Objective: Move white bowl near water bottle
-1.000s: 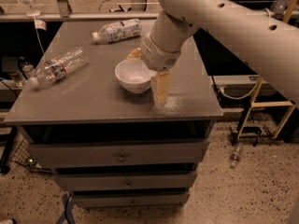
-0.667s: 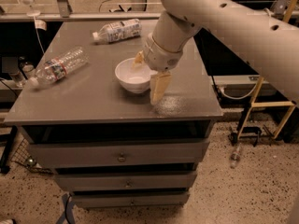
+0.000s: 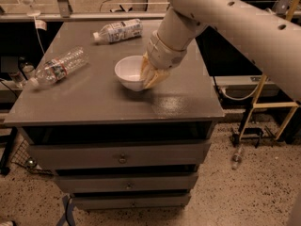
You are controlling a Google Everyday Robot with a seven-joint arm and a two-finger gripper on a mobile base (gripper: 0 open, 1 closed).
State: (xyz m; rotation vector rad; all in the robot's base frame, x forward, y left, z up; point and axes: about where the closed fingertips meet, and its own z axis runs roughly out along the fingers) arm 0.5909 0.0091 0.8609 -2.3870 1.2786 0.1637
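We see a grey drawer-cabinet top (image 3: 188,102), the water bottle (image 3: 59,68) lying on its side by our left edge, a wide-labelled bottle (image 3: 117,31) lying at the back, the white bowl (image 3: 128,72) near the middle, the gripper (image 3: 149,76) closing on its right rim.

The bowl (image 3: 127,72) stood upright near the middle of the grey worktop (image 3: 188,102). The gripper (image 3: 149,75) was at the right rim of the bowl and closing on it, with the arm above it on the right. The water bottle (image 3: 59,68) lay on its side by the left edge, well apart from the bowl. A second bottle (image 3: 117,31) lay at the back. Drawers (image 3: 122,157) were under the worktop.
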